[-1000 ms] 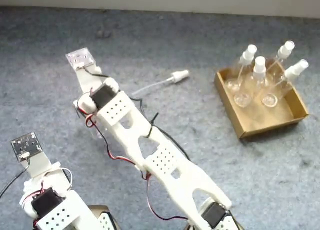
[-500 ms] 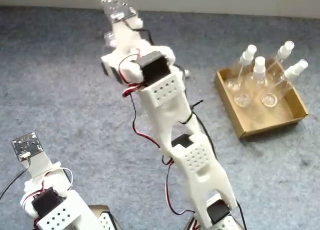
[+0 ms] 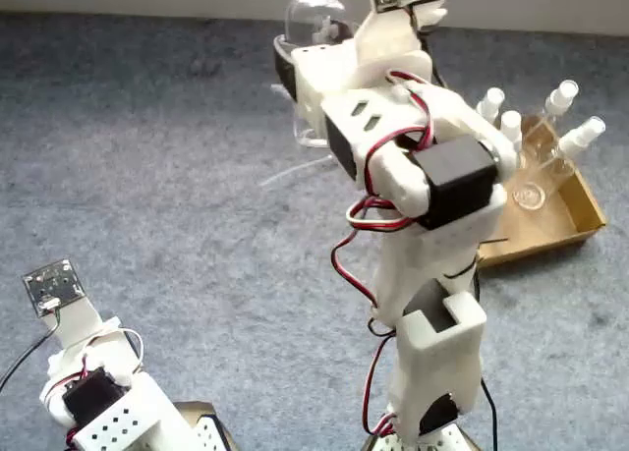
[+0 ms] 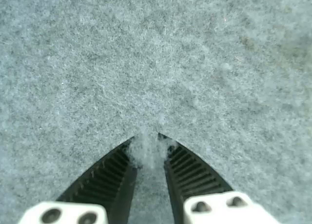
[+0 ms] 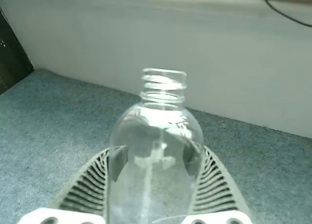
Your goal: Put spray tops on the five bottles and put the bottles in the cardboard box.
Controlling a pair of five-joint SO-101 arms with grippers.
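Note:
My right gripper [image 5: 156,158] is shut on a clear, uncapped bottle [image 5: 156,151], held upright and high above the carpet. In the high view that bottle [image 3: 313,24] is at the top centre, partly behind the raised right arm [image 3: 423,176]. A thin tube of the loose spray top [image 3: 285,173] lies on the carpet just left of the arm; its head is hidden. The cardboard box [image 3: 560,237] at the right holds several bottles with spray tops [image 3: 568,95]. My left gripper [image 4: 151,136] rests low over bare carpet, fingers nearly together with nothing between them.
Grey carpet covers the whole work area. A pale wall [image 5: 234,63] runs along the far edge behind the held bottle. The left arm [image 3: 93,392] sits at the near left corner. The raised right arm covers part of the box.
The right arm has risen from the carpet at the left-middle and swung up and to the right with the bottle. It now covers the spray top's head. The left arm has kept still.

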